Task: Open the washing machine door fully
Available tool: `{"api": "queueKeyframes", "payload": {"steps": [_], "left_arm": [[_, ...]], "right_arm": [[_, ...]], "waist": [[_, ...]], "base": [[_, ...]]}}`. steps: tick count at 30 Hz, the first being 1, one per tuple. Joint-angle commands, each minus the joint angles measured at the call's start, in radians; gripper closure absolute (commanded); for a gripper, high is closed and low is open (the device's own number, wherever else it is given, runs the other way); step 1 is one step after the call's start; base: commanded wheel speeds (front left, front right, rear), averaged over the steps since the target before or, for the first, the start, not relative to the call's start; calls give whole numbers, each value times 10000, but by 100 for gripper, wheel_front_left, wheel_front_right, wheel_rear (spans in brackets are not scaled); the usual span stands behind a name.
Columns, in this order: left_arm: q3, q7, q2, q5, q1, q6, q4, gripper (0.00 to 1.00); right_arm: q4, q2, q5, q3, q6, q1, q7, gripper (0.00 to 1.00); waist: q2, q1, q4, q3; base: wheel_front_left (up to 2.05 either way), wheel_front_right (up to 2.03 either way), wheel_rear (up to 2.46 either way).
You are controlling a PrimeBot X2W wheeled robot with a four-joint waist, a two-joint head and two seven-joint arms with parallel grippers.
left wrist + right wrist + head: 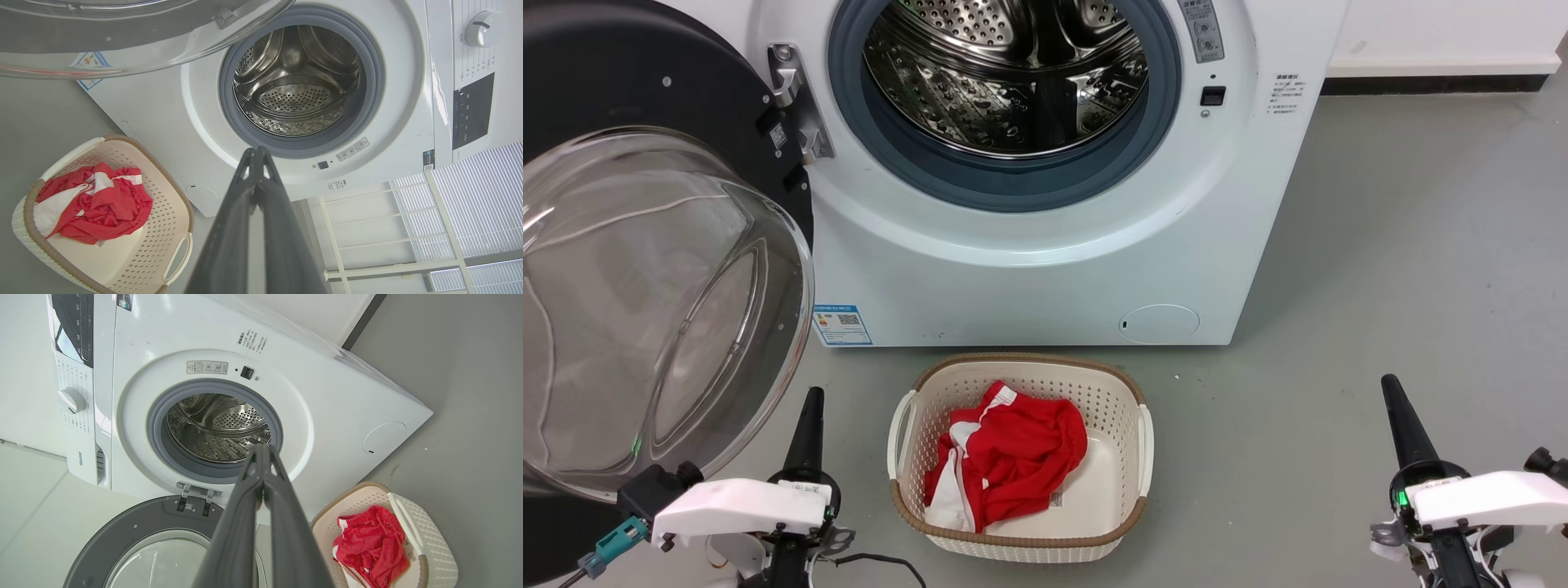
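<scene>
Basket (1145, 441), pale perforated plastic with a brown rim, stands on the grey floor (1388, 269) just near of the washing machine (1029, 278), between the two arms, and holds a red-and-white garment (1013, 457). The washing machine door (645, 90) stands open at the left on its hinge (796, 98). Its clear glass bowl (645, 310) bulges toward the near side and covers the near-left floor. The steel drum (1013, 73) and grey gasket (1013, 186) are exposed. Floor to the right of the machine and the basket is open, bounded at the far side by a dark skirting strip (1429, 83). The left gripper (812, 398) sits just beside the bowl's near right rim. In the left wrist view it is apart from the door, with its jaws together at the tips and holding nothing. The right gripper (1388, 384) sits over open floor at the near right, well apart from the basket, with its jaws together and empty.
</scene>
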Motion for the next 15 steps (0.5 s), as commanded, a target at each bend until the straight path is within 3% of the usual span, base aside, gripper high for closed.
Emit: {"api": "queueKeyframes", "payload": {"steps": [1,15], "left_arm": [[52,57,7,-228,-117,-81,-43,100],[174,392,3,-1584,-116,-184,35,100]], "right_arm": [[-24,-59,243,-31,0,-241,46,100],[96,-45,1567,-140,-1,-287,377,100]], "waist": [[0,0,2,-8],[0,0,17,-109]], "base": [[0,0,0],[0,0,0]]}}
